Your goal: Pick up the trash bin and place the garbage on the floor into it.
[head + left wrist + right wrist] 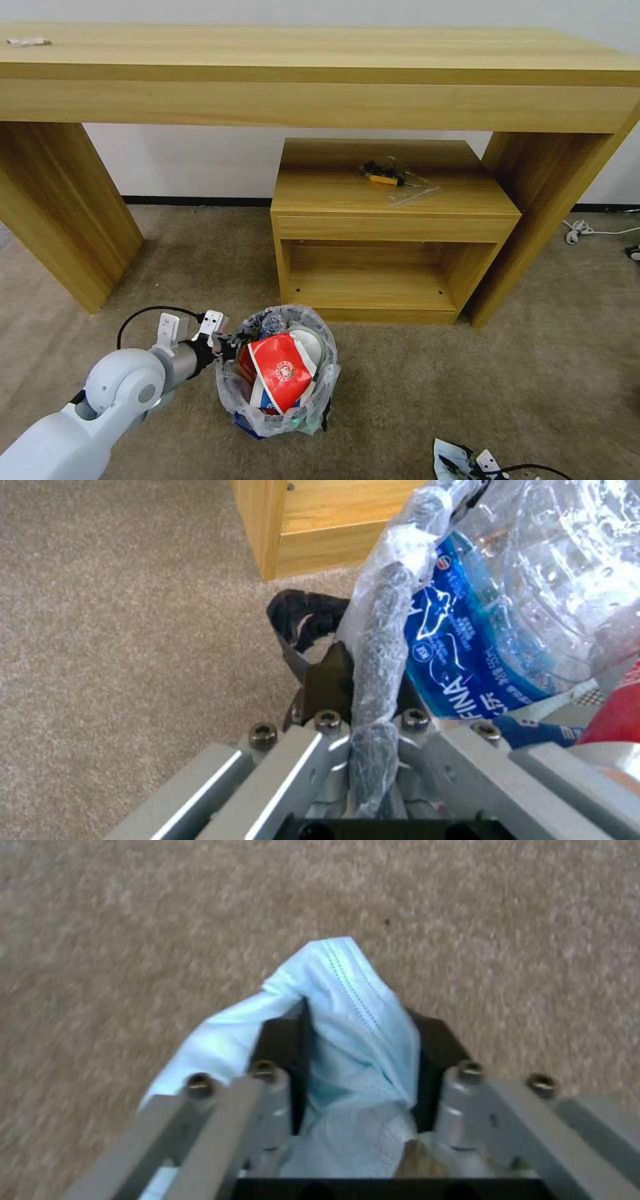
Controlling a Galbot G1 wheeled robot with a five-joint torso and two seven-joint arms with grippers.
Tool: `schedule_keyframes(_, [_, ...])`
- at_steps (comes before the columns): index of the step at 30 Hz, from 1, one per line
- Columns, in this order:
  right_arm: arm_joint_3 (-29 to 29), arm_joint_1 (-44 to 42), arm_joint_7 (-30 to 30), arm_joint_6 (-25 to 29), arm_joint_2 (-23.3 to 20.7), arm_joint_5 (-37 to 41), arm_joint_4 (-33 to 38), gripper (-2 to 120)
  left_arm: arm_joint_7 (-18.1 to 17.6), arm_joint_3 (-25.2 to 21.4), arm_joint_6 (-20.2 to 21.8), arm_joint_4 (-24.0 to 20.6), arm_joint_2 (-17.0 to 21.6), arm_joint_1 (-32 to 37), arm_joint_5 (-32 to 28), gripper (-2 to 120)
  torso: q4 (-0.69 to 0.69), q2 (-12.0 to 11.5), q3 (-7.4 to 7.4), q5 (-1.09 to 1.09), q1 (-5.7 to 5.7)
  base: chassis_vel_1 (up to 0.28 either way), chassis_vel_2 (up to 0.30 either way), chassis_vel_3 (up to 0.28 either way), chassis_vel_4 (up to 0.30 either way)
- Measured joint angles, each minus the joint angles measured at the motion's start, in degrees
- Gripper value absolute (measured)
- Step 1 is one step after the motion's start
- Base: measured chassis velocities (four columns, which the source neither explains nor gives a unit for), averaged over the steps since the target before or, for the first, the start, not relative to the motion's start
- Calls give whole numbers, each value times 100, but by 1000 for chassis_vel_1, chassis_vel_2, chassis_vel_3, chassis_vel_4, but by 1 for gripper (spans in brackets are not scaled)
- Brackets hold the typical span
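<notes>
Two grippers are at work on the beige carpet (467, 373) before a long wooden worktop (320, 60) and a low wooden shelf unit (390, 220), whose top carries a black-orange tool in a clear bag (390, 177). From the head camera, the left gripper (223, 345) meets the near-left rim of the trash bin (280, 413), which is packed with a red-white carton (281, 373) and other litter; the right gripper (475, 467) sits low at the frame's bottom edge with a pale blue mask (448, 459).

At the left wrist, the fingers (327, 675) are clenched on the bag-wrapped bin rim, one outside and one inside, a clear bottle (533, 605) with a blue label pressed just beside them.

At the right wrist, the fingers (283, 1050) grasp the mask (347, 1005) over blurred carpet.
</notes>
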Motion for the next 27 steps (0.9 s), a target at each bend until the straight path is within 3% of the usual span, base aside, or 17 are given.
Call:
schedule_keyframes(3, [-19, 66, 56, -11, 31, -3, -19, 11, -3, 0, 0, -3, 4, -6, -2, 0, 0, 0, 0, 1, 0, 0, 0, 0, 0])
schedule_keyframes(7, [-18, 88, 110, -20, 40, 3, 33, 0, -5, -1, 0, -3, 0, -30, -3, 0, -1, 0, 1, 1, 0, 0, 0, 0, 0])
schedule_keyframes(16, [92, 20, 214, -124, 44, 196, 680, 0, -21, 39, 0, 12, -48, -63, -3, 0, -2, -1, 1, 0, 0, 0, 0, 0, 0])
schedule_keyframes(27, [377, 237, 243, -654, -501, 1170, 2779, 0, -178, 153, 0, 53, -120, -174, -48, 0, 0, -1, 0, -4, 0, 0, 0, 0, 0])
